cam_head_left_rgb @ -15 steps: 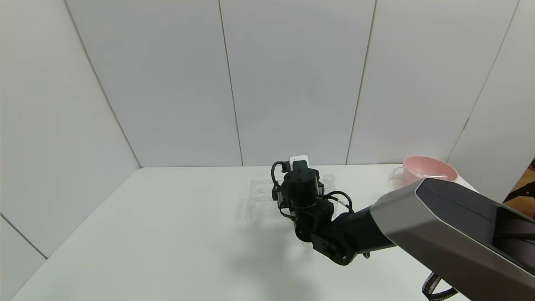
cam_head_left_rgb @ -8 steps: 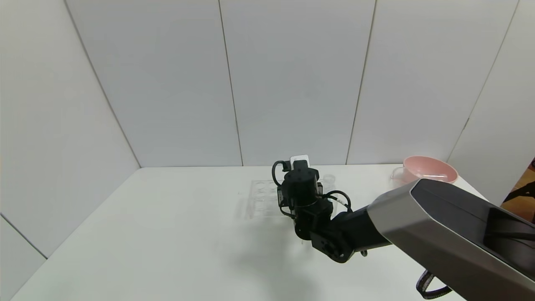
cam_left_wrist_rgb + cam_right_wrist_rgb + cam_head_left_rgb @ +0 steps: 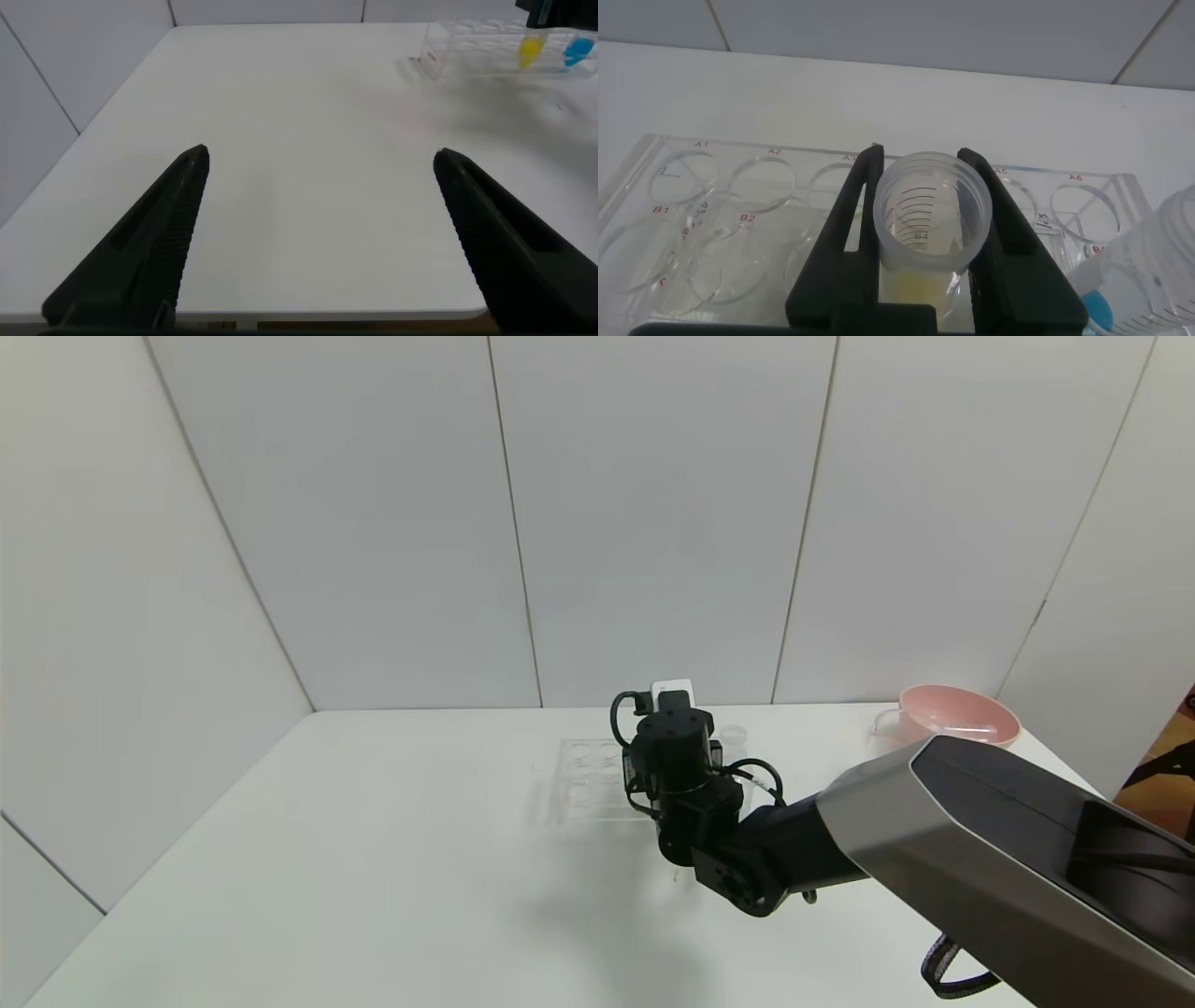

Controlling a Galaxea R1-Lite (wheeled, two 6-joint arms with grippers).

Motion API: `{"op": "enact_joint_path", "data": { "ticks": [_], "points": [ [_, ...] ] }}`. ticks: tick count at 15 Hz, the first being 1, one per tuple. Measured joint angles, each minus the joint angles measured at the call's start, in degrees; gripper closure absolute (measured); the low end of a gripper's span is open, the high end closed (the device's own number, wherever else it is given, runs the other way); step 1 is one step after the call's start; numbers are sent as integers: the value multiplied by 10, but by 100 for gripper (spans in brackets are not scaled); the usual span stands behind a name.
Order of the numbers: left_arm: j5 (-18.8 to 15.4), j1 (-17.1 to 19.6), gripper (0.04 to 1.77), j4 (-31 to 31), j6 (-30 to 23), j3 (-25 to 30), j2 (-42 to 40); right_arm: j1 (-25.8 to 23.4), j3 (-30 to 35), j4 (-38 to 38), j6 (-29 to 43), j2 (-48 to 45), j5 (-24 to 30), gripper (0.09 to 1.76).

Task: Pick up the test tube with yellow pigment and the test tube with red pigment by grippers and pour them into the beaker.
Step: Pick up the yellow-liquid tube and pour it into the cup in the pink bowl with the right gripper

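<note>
My right gripper (image 3: 920,154) is shut on the test tube with yellow pigment (image 3: 934,219), one finger on each side just under its rim. The tube stands upright in a clear rack (image 3: 738,177), with yellow liquid at its bottom. In the head view the right wrist (image 3: 674,756) hides the tube over the rack (image 3: 583,779). The beaker (image 3: 735,735) stands just right of the rack. My left gripper (image 3: 320,151) is open and empty well above table height, at the near edge; it sees the yellow liquid (image 3: 531,49) far off. The test tube with red pigment is not visible.
A like tube with blue liquid (image 3: 1092,308) stands in the rack beside the held one, and shows in the left wrist view (image 3: 579,51). A pink bowl (image 3: 957,714) sits at the table's far right corner. White walls close the table behind and on both sides.
The right arm has shifted slightly, its wrist moving a little to the right and away, so more of the rack shows. The gripper has just closed on the tube.
</note>
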Motion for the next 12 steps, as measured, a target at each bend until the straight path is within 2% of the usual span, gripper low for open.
{"op": "enact_joint_path", "data": {
  "ticks": [5, 12],
  "points": [
    [0, 0, 9, 0, 0, 0, 0, 0, 0, 2, 0, -4, 0, 126],
    [0, 0, 9, 0, 0, 0, 0, 3, -2, 16, -2, -75, 1, 126]
  ]
}}
